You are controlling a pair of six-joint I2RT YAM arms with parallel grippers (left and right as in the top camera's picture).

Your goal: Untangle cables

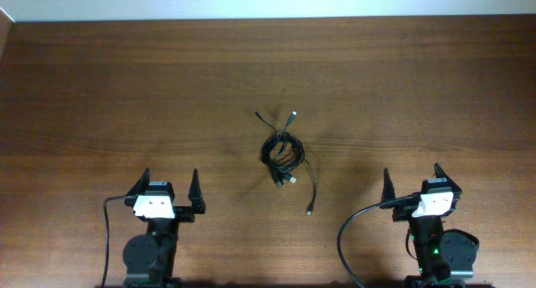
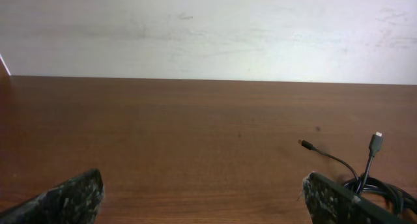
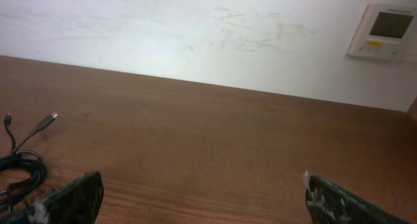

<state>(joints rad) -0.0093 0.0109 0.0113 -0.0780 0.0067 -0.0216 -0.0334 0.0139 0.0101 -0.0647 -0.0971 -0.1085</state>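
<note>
**A:** Where does the tangle sit?

**B:** The thin black cables (image 1: 283, 152) with small plug connectors lie near the middle of the dark brown wooden counter (image 1: 126, 79). They are ahead of both arms and between them, and neither arm touches them.

**A:** How does the bundle look?

**B:** Several loops overlap in a small loose coil. Two ends stick out on the far side, one with a dark tip and one with a silvery plug. A couple of short plug ends poke out on the near side. One longer strand trails off toward the right arm's side and ends in a small plug.

**A:** And the pincers?

**B:** The left pincer (image 1: 170, 177) is spread wide and holds nothing. In its wrist view the cables (image 2: 365, 168) are at the lower right, partly hidden behind one finger. The right pincer (image 1: 412, 172) is also released and empty. In its wrist view the cables (image 3: 19, 164) are at the lower left, just beside a finger.

**A:** Anything beyond the counter?

**B:** A pale wall (image 3: 163, 28) with a small white control panel (image 3: 384, 32) mounted on it.
</note>
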